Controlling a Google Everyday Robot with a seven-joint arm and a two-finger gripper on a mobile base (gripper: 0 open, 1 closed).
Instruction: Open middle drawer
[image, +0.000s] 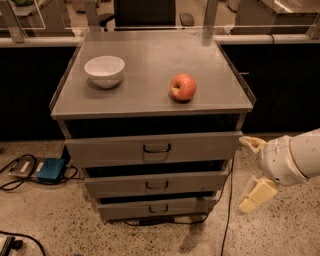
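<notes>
Blue box (50, 170) is lying on the speckled floor (60, 225) at far left, with dark cables (15, 175) looping beside it.

White bowl (104, 70) is sitting upright on the left part of the grey metal tabletop (150, 50).

Grey cabinet, centre, is carrying three drawers stacked one under another. The top drawer (110, 150) is showing the tallest, widest front. The middle drawer (115, 186) is sitting directly below it, above the bottom drawer (125, 209), with a dark gap showing over its front. Its small dark loop handle (157, 185) is sitting at the centre of the front, untouched.

Red apple (183, 87) is resting on the tabletop right of centre, well apart from the bowl.

White-and-cream end effector (248, 172) is hovering at right, beside the cabinet's right edge at drawer height. It is released, its fingers (257, 195) spread wide and gripping nothing, clear of every handle.
</notes>
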